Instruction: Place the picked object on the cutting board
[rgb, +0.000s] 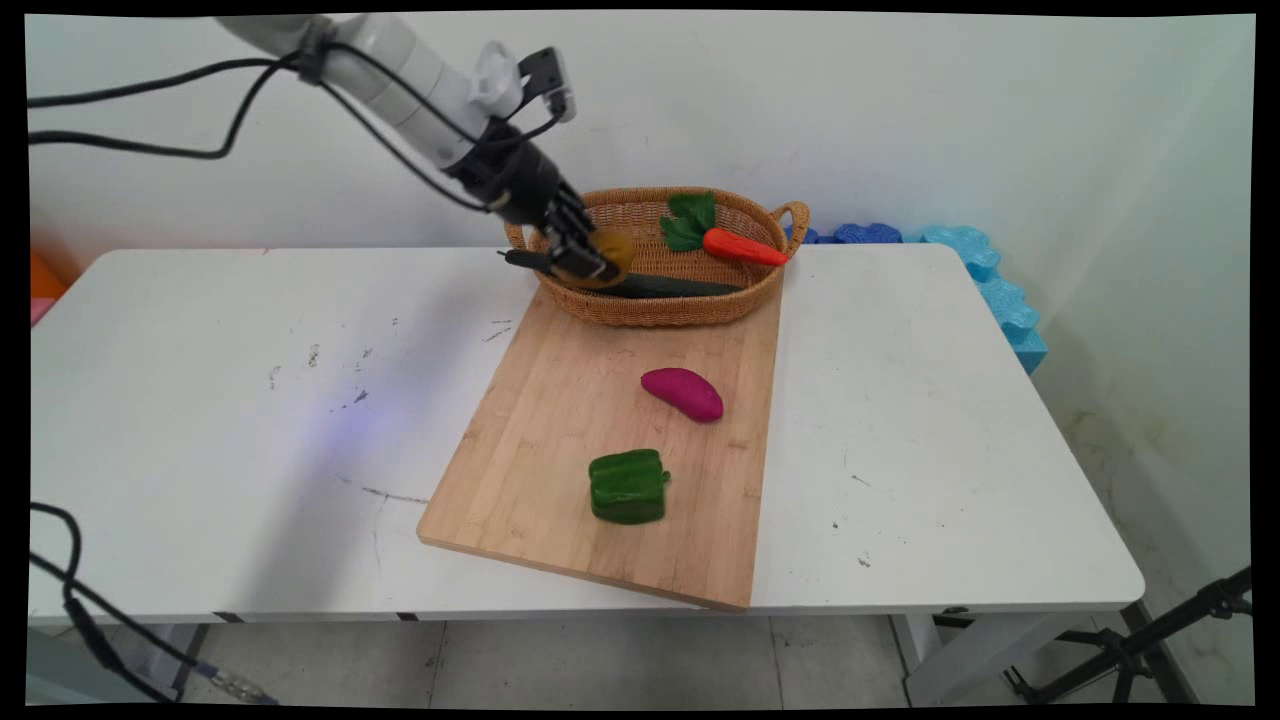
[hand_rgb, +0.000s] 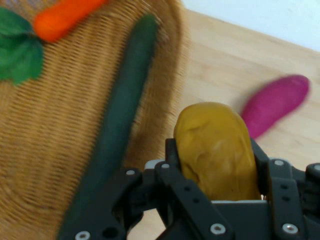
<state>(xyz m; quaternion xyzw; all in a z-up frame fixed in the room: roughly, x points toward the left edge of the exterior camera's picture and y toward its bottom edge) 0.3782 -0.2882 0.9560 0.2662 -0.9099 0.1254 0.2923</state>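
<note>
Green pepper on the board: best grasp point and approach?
Come from straight above the green bell pepper and close across its blocky middle. It lies on its side alone on the cutting board, clear of the purple sweet potato, so both flanks look free for the fingers. Avoid the small stem end.

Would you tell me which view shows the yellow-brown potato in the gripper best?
The hand view: the potato fills the centre, clamped in the gripper, its lumpy surface plain. In the main view it is a small patch, partly hidden by the gripper over the basket.
</note>
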